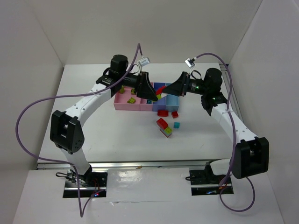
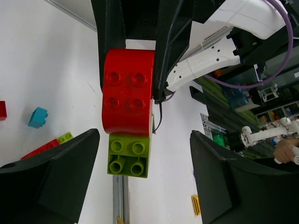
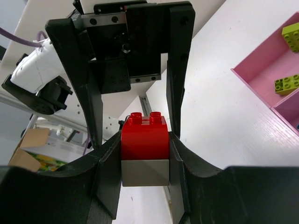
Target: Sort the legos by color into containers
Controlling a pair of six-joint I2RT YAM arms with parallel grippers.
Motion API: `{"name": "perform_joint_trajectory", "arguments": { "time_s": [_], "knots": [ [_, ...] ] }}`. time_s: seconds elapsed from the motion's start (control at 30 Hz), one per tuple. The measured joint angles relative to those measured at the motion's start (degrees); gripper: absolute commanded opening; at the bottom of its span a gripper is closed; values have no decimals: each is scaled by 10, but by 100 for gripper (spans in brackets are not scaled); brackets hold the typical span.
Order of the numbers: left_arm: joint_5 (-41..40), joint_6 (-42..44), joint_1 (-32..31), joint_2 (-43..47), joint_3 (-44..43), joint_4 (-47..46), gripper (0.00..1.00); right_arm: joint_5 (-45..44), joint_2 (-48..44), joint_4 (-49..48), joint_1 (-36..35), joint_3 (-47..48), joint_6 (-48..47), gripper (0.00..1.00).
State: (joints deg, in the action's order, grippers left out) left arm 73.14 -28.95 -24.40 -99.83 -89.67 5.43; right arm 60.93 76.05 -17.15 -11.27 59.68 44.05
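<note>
Pink and blue containers (image 1: pixel 140 108) are sitting in a joined row on the white table (image 1: pixel 93 135) in the top view, with lime legos (image 1: pixel 132 100) lying in the wide pink bin (image 1: pixel 125 103). Above the row the left gripper (image 1: pixel 152 93) and the right gripper (image 1: pixel 169 89) are facing each other, tips almost meeting. Just in front of the bins, loose legos (image 1: pixel 164 127) are lying on the table: red, cyan and a red-and-lime pair.

From the left wrist, the left gripper's own fingers (image 2: pixel 56 177) are standing wide apart and gripping nothing. Between them a red brick (image 2: pixel 128 93) is hanging with its studs toward the camera, the right gripper's black fingers pinching its flanks. A lime brick (image 2: pixel 129 156) is sitting right against its lower edge; whether the two are joined is not showing.

From the right wrist, the right gripper's fingers (image 3: pixel 107 177) are pressing tight on both sides of the red brick, which is showing a pale grey piece (image 3: pixel 145 172) at its near end. The left gripper's fingers (image 3: pixel 175 70) are standing to either side beyond it. Part of the pink bin is showing at the right, holding two lime bricks (image 3: pixel 286 84).
</note>
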Motion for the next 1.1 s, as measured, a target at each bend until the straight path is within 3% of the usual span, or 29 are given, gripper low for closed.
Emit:
{"name": "perform_joint_trajectory", "arguments": {
  "time_s": [0.07,0.23,0.4,0.53,0.63,0.67,0.7,0.77,1.1],
  "knots": [
    [0,0,-3,-5,0,0,80,0,2,0,0,0,0,0],
    [2,-1,-7,-16,0,-2,80,0,3,0,0,0,0,0],
    [2,11,-8,-17,0,18,68,0,3,0,0,0,0,0],
    [4,19,-8,-17,0,27,66,0,3,0,0,0,0,0],
    [5,21,-8,-17,0,32,44,-3,3,0,0,0,1,0],
    [5,21,-8,-17,0,33,33,-3,3,-2,0,0,3,0],
    [7,23,-8,-17,0,34,13,-3,3,-3,0,0,5,0],
    [7,30,-8,-17,0,34,0,-1,3,-5,0,0,9,0],
    [7,30,-10,-22,0,29,0,-55,3,-7,-4,0,9,0]
  ]
}}
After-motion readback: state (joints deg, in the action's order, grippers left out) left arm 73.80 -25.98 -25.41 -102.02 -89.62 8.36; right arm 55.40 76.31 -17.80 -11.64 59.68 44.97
